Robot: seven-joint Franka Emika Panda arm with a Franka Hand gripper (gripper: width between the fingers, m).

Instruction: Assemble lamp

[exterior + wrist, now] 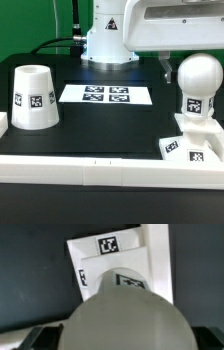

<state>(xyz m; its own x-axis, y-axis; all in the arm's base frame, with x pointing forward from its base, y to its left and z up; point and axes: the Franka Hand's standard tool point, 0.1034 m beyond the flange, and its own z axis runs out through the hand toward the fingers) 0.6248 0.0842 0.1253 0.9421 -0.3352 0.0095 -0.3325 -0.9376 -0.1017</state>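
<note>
The rounded white bulb (199, 85) stands upright on the flat square base (172, 147) at the exterior view's right, near the table's front edge. My gripper (195, 68) holds the bulb's head. One dark finger (166, 68) shows just beside the head; the other finger is hidden. In the wrist view the bulb (125, 317) fills the space between the jaws of my gripper (122, 341), and the tagged base (110, 249) lies beyond it. The tapered shade (35, 97) stands mouth down at the exterior view's left.
The marker board (105, 95) lies flat in the middle of the black table, in front of the robot's white pedestal (108, 40). A white raised rim (90, 165) runs along the table's front edge.
</note>
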